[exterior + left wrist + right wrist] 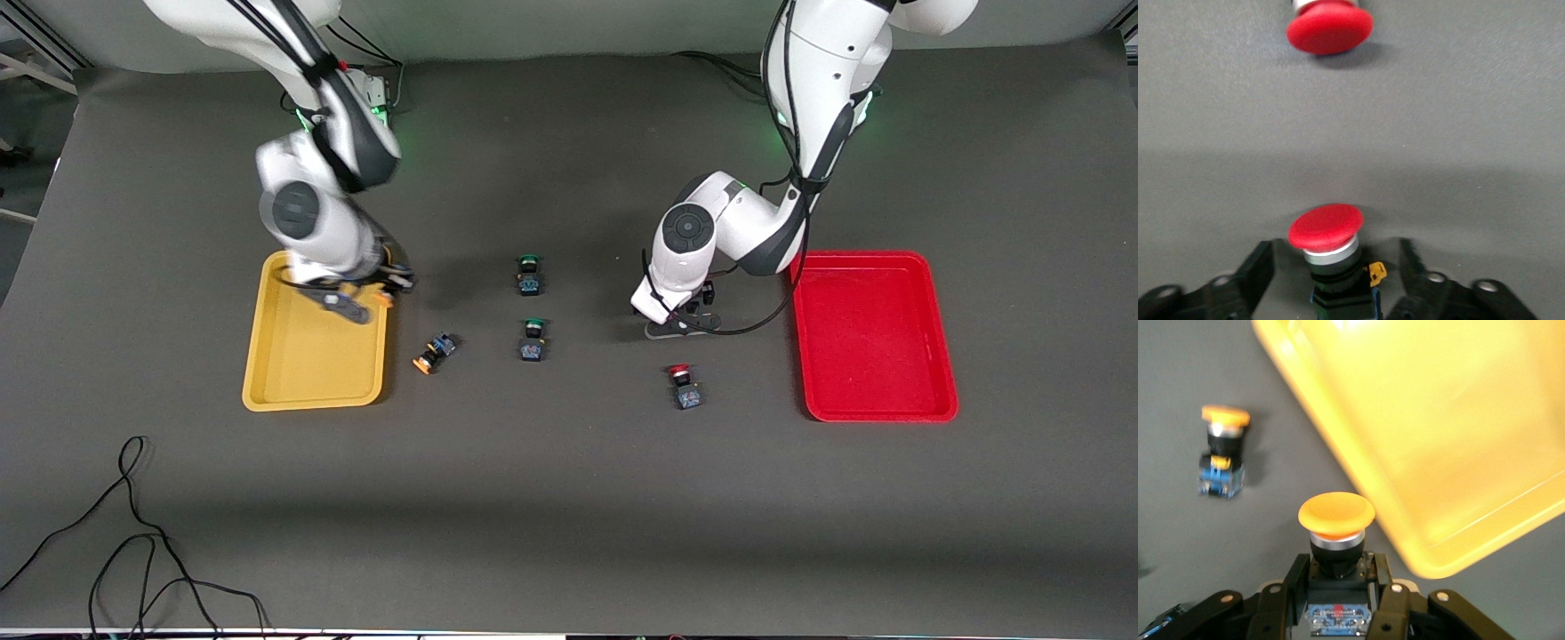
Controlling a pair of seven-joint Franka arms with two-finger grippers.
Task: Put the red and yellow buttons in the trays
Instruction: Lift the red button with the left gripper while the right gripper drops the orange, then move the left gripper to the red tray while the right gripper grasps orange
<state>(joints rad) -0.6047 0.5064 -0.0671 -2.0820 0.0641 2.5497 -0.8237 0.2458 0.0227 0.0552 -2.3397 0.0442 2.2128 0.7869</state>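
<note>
The right tool (1337, 587) is clamping an orange-yellow button (1336, 520) over the yellow tray (293, 373) rim, while the left tool (1338, 280), fingers apart, is standing around a red button (1327, 230) on the tabletop (569, 498), with open room toward the red tray (876, 400).

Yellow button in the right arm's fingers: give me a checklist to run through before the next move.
1. Grip: ok. The right gripper has its fingers shut on the held yellow button's body.
2. Button over the yellow tray: not ok. It hangs at the rim.
3. Room in the tray: ok. Its floor is bare.
4. Second yellow button: ok. It lies on the table beside the tray, apart from the gripper.
5. Left gripper out of the way: ok. Its open fingers straddle a red button near the red tray.
</note>
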